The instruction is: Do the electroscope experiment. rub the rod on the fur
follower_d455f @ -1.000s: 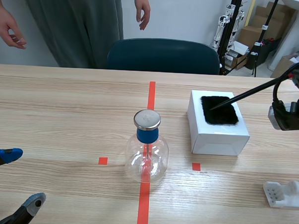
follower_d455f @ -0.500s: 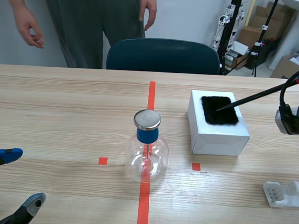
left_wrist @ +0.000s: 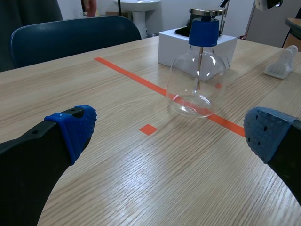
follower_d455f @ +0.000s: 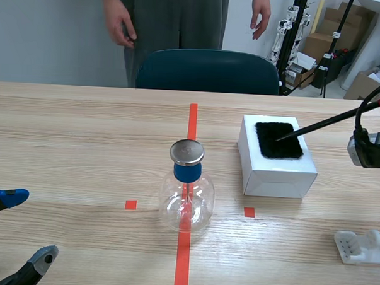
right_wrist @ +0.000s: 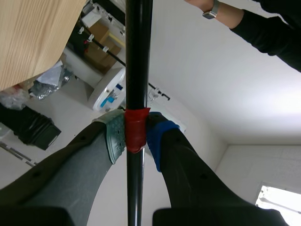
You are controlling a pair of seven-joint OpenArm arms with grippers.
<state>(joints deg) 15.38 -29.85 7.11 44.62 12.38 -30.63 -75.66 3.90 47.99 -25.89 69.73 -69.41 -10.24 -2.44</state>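
A black rod (follower_d455f: 317, 126) slants from the right edge down to a patch of black fur (follower_d455f: 278, 140) on top of a white box (follower_d455f: 277, 165); its tip rests on the fur. My right gripper (right_wrist: 135, 134) is shut on the rod (right_wrist: 137, 56) at a red tape band; in the scene view only part of it shows at the right edge. The electroscope, a glass flask (follower_d455f: 186, 202) with a blue neck and metal cap (follower_d455f: 187, 152), stands on the red centre line. My left gripper (follower_d455f: 19, 230) is open near the front left corner, with the flask (left_wrist: 197, 80) ahead of it.
A white plastic holder (follower_d455f: 361, 246) lies at the front right. A blue chair (follower_d455f: 209, 71) stands behind the table's far edge, and a person (follower_d455f: 176, 19) stands behind it. The box sits right of the centre line.
The rod tip has slid a little to the right across the fur as my right arm drew back. The person behind the table has walked to the right. My left gripper has not moved.
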